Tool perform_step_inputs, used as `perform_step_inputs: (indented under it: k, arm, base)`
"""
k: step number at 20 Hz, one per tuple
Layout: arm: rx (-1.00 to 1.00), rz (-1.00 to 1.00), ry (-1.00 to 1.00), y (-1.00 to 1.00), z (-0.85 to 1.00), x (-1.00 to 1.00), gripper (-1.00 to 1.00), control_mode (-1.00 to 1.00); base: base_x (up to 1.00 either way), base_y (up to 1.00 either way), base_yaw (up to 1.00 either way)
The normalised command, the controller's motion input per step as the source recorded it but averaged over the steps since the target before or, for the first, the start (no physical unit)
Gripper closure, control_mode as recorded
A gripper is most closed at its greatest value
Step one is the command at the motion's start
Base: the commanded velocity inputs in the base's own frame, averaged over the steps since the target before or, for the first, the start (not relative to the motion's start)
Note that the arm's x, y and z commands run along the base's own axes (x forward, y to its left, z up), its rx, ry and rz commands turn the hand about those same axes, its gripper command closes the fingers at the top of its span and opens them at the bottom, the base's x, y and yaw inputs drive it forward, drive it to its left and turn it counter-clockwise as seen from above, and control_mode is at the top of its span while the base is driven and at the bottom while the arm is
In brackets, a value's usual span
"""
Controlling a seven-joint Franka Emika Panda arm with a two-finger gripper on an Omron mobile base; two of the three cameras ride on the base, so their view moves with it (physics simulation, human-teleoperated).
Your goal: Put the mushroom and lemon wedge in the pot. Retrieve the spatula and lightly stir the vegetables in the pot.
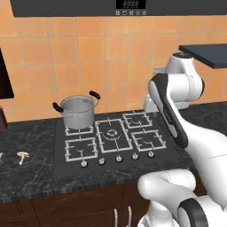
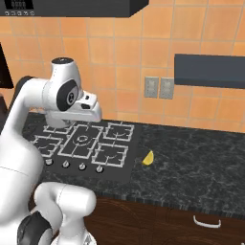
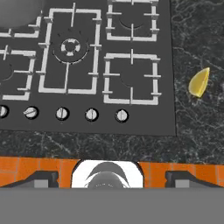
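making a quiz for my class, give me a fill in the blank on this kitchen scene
1. The pot stands on the ____ left burner of the stove.
2. The mushroom lies on the counter to the ____ of the stove.
3. The lemon wedge lies on the counter to the stove's ____.

Missing words: back; left; right

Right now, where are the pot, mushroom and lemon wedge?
pot (image 1: 79,113), left base view, steel side wall.
mushroom (image 1: 22,156), left base view, cap.
lemon wedge (image 3: 199,82), hand view, middle of its yellow flesh.
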Motion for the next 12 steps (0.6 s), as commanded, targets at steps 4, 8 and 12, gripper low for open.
perform_step_inputs:
  k: [4, 8, 12]
  arm:
    - [-0.01, -0.12, 0.05, -0.99, -0.98, -0.24, -1.0, -1.0]
    - [0.04, -0.04, -0.07, -0.81, -0.83, 0.34, -1.0, -1.0]
    - [-0.02, -0.1, 0.04, -0.79, -0.53, 0.34, -1.0, -1.0]
  base:
    - [0.0, 0.0, 0.0]
    - [0.0, 0.0, 0.0]
    - [0.0, 0.0, 0.0]
